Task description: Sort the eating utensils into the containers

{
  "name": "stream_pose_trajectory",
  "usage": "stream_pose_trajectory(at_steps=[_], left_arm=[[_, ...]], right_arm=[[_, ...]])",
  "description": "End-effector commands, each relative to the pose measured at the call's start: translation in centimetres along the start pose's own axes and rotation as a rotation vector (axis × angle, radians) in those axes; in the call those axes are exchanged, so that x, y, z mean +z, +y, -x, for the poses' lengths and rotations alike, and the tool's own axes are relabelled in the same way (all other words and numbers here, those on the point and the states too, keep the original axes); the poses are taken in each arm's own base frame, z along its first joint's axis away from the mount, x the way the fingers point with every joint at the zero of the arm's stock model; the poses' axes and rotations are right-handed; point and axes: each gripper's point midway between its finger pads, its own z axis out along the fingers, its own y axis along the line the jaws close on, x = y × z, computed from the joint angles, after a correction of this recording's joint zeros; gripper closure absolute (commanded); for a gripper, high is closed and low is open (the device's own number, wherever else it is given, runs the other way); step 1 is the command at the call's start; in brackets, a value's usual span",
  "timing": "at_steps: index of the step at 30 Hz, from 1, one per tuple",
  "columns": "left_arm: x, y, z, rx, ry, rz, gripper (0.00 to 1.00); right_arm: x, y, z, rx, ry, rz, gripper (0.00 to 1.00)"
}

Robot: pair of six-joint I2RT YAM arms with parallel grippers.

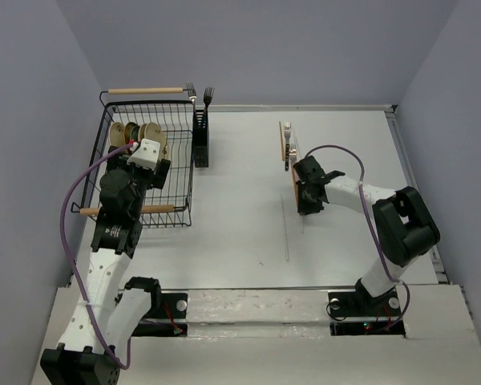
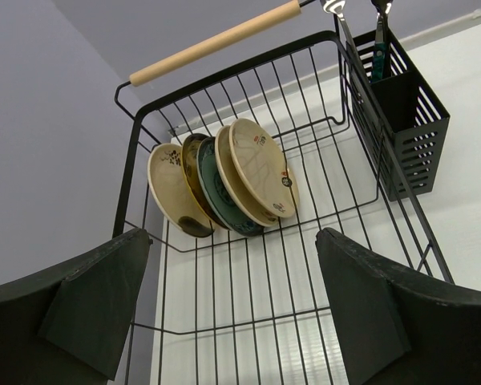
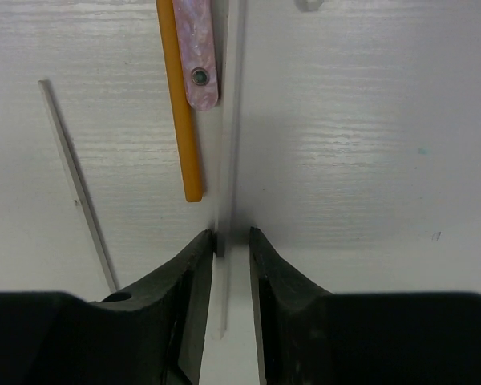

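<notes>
Right gripper (image 3: 231, 234), jaws narrow, straddles a pale slim stick (image 3: 234, 80) lying lengthwise along its reach on the bench (image 3: 369, 120); whether clamped, cannot tell.

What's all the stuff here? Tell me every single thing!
black wire dish rack with wooden handles: one, black, far left.
round patterned plates: five, tan, brown and green, standing in the rack.
black slotted plastic caddy: one, black, beside the rack's right side.
silver metal forks: two, one teal-handled, upright in the caddy.
orange wooden chopstick: one, orange, flat on the table.
pink pearly flat handle: one, pink, beside the chopstick.
pale slim sticks: two, whitish, alongside the chopstick.
left gripper: one, black, wide open over the rack.
right gripper: one, black, slightly open around one stick.
</notes>
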Motion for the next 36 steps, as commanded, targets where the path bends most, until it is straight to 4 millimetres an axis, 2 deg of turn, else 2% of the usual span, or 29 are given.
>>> stream_pose_trajectory(at_steps=[1, 6, 11, 15, 21, 22, 23, 24, 25, 28, 29, 30, 31, 32, 34, 36], left_arm=[[-0.1, 0.3, 1.2, 0.008, -0.045, 0.007, 0.01], [-0.1, 0.2, 1.2, 0.009, -0.046, 0.002, 0.01], [0.0, -0.4, 1.7, 0.011, -0.059, -0.037, 0.01], [-0.1, -2.7, 3.0, 0.01, -0.1, -0.18, 0.01], [-0.7, -5.8, 5.6, -0.026, -0.167, -0.382, 0.02], [-1.2, -6.5, 6.7, -0.031, -0.201, -0.441, 0.02], [-1.3, -6.9, 7.2, -0.036, -0.214, -0.471, 0.02], [-1.3, -7.7, 6.9, -0.05, -0.193, -0.514, 0.02], [-1.7, -8.3, 7.9, -0.074, -0.216, -0.563, 0.03], [-2.0, -9.6, 9.5, -0.118, -0.236, -0.665, 0.04], [-2.2, -9.5, 11.0, -0.15, -0.257, -0.685, 0.04], [-1.9, -9.8, 11.4, -0.178, -0.255, -0.709, 0.06], [-2.2, -10.0, 13.2, -0.194, -0.297, -0.742, 0.06], [-2.3, -10.3, 13.8, -0.248, -0.293, -0.767, 0.07], [-2.1, -11.8, 14.9, -0.308, -0.29, -0.824, 0.09], [-2.1, -13.0, 15.1, -0.333, -0.28, -0.865, 0.1]], right_arm=[[1.0, -0.2, -0.5, 0.022, 0.019, -0.019, 0.76], [0.3, -0.3, 0.1, 0.033, -0.013, -0.021, 0.99], [-1.2, -0.2, 1.3, 0.04, -0.068, -0.005, 1.0], [-3.3, -0.1, 3.2, 0.019, -0.164, 0.023, 1.0], [-9.4, 1.3, 7.4, -0.06, -0.438, 0.121, 1.0], [-10.2, 1.3, 8.0, -0.066, -0.475, 0.128, 1.0], [-11.9, 1.8, 8.9, -0.086, -0.548, 0.157, 1.0], [-12.7, 1.9, 9.4, -0.091, -0.583, 0.17, 1.0], [-13.5, 2.2, 9.9, -0.099, -0.618, 0.193, 1.0], [-16.9, 4.9, 11.2, -0.177, -0.751, 0.306, 1.0], [-17.8, 6.3, 11.1, -0.244, -0.783, 0.358, 1.0], [-19.9, 8.9, 11.5, -0.286, -0.868, 0.437, 1.0], [-21.0, 10.5, 11.2, -0.328, -0.902, 0.496, 1.0], [-22.0, 11.8, 11.2, -0.356, -0.932, 0.54, 1.0], [-25.5, 15.2, 11.6, -0.372, -1.035, 0.7, 1.0], [-26.7, 17.0, 11.3, -0.391, -1.056, 0.789, 1.0]])
